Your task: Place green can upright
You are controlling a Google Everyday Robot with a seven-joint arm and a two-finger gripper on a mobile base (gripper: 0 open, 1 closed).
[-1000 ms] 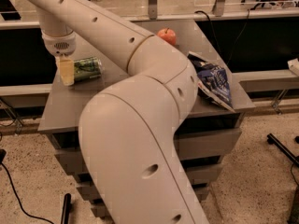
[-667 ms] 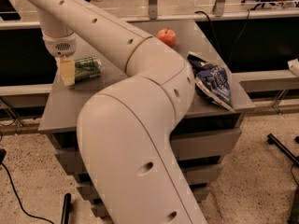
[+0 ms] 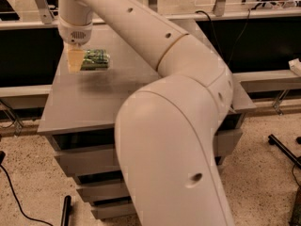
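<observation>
**End effector at the can's end, can on its side**

End effector point(image 3: 75, 62) is hanging from the wrist over the back-left part of the surface point(image 3: 94, 112), sitting right against the left end of the green can point(image 3: 97, 59) as seen in the camera view. It's clamping the can, not just parked beside it.

The can is lying on its side, long axis running left-right across the view, close to the left edge of the surface. A soft shadow is showing just under it, so it may be riding slightly clear of the surface. I'm not sure of that.

My read is that we're working the tip-up step and the can isn't upright yet.

To do it cleanly:
- Confirm a firm hold before rotating.
- Turn the wrist a quarter turn so the can's long axis is pointing up and one silver end is facing down.
- Come down slowly so the flat end is seating flush, not landing on its rim.
- Aim for the bare patch in front of the can, away from the left edge. The arm point(image 3: 178, 126) is covering the right side.
- Let go only once the surface is carrying the weight, then retreat straight up.
</observation>
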